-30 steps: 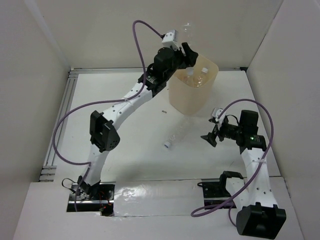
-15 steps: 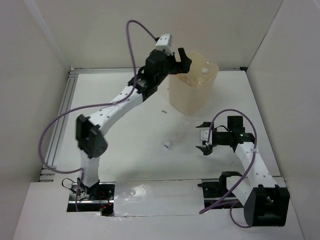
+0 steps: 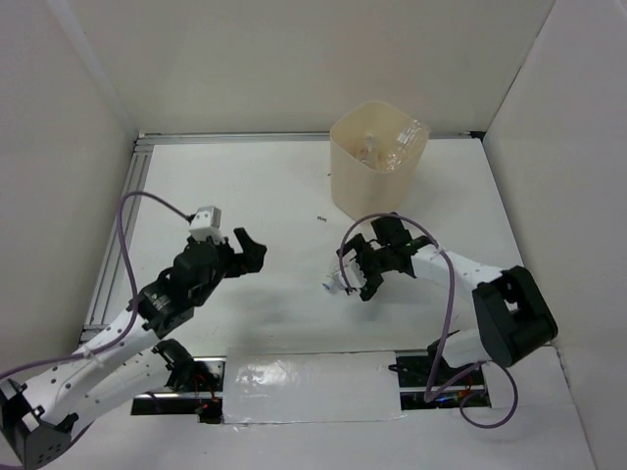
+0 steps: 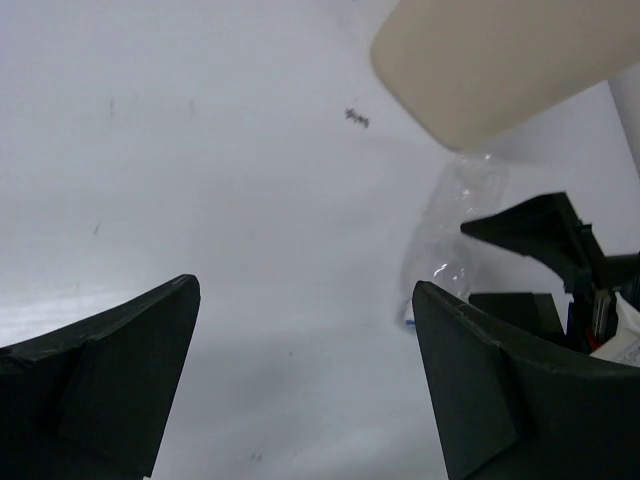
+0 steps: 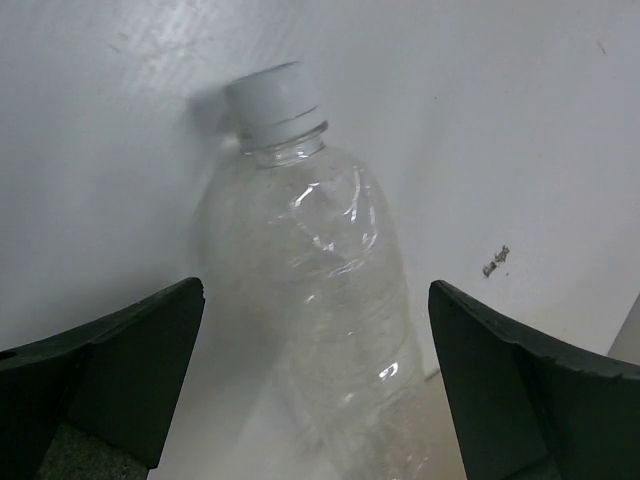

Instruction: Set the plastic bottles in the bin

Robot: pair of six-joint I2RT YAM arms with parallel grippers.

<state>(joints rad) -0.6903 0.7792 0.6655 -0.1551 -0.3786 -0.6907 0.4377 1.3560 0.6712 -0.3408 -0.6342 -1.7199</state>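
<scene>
Straddling a clear plastic bottle [image 5: 320,300], the right fingers [image 5: 110,370] stand spread wide in the right wrist view, one on each side of it and neither touching it. The bottle lies on its side on the white surface [image 5: 520,90], its white cap [image 5: 270,100] pointing away from the camera. A small black mark [image 5: 495,260] sits on the surface just right of the bottle.

From the left wrist, the left fingers [image 4: 100,370] are also spread wide with nothing between them, hanging above bare surface. Farther off to the right lies the same bottle, with the dark right fingers at its right side, and the cream-beige bin [image 4: 500,60] stands beyond it at the far right.

Seen from above, the bin stands upright near the far edge, right of centre, with several clear bottles [image 3: 387,149] inside it. The lone bottle lies near of the bin, about mid-surface, under the right fingers. The left fingers are well to its left, apart from it.
</scene>
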